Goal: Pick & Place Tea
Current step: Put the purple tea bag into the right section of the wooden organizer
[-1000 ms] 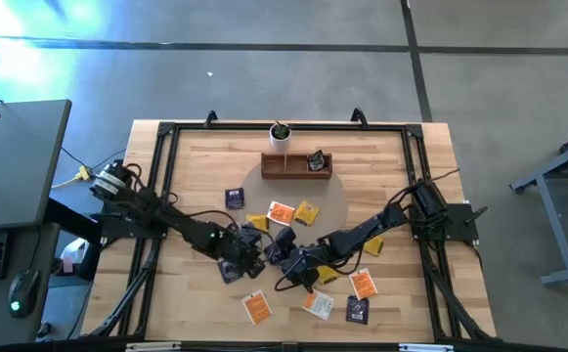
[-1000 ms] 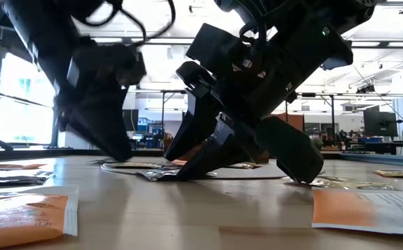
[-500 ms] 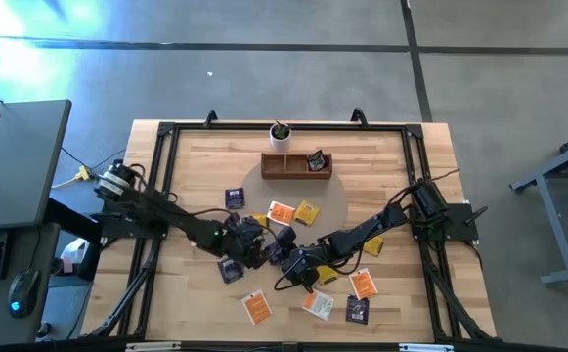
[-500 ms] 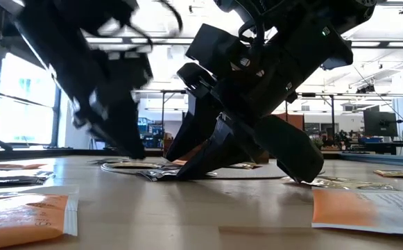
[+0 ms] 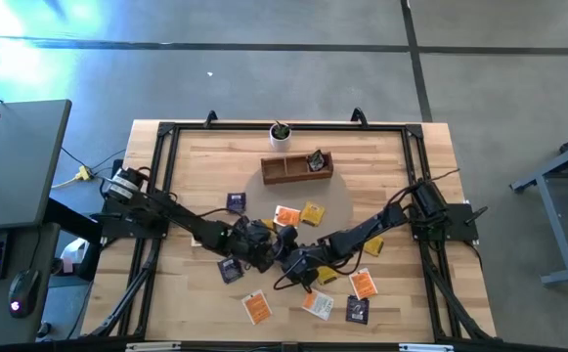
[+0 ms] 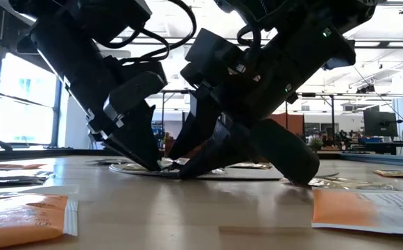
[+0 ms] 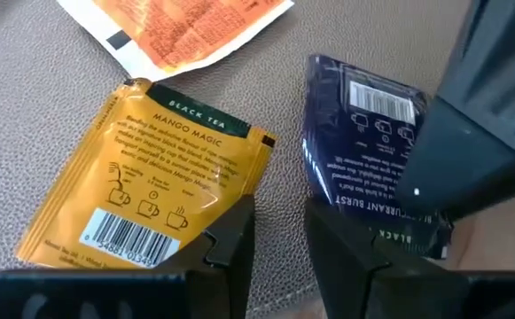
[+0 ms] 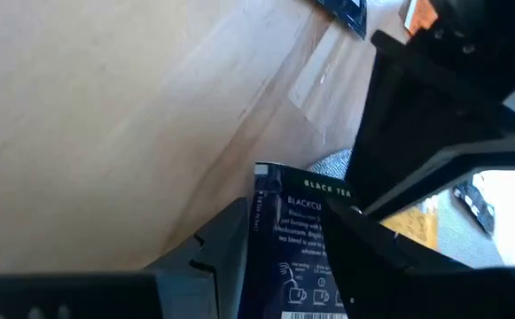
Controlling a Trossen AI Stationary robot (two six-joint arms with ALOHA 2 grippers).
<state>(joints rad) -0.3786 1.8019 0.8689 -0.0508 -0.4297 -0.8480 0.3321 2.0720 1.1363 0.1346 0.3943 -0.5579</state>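
A lab or workshop: wide concrete floor (image 5: 264, 68), monitors (image 6: 378, 123) and benches beyond the table.

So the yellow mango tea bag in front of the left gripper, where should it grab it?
The yellow tea bag lies flat on the grey mat, so no face offers a grip. Probably best to take the barcode corner nearest the left gripper, coming down at a low angle with one finger sliding under that edge. Its far side sits close to the orange and white tea bag.
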